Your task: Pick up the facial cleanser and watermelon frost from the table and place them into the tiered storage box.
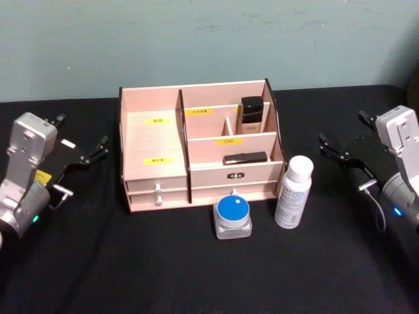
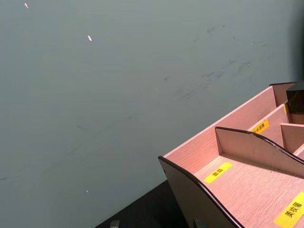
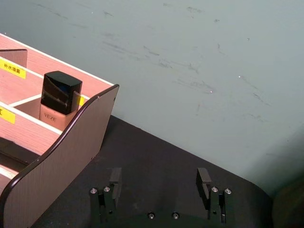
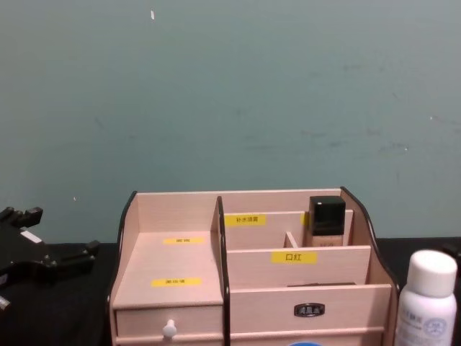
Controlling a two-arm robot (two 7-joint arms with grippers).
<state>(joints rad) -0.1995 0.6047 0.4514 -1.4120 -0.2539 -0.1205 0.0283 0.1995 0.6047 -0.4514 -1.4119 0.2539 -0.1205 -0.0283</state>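
Pre-grasp, nothing picked yet. Your left gripper (image 1: 98, 149) and right gripper (image 3: 158, 173) flank the tiered storage box (image 1: 154, 140), fingers apart, empty. White bottle (image 1: 292, 193) and blue-lid jar (image 1: 233, 218) stand just in front. Next, imo: bring the right down around the bottle.

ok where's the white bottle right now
Head view: the white bottle stands upright right of the blue-lidded jar, at the tiered storage box's front right corner.
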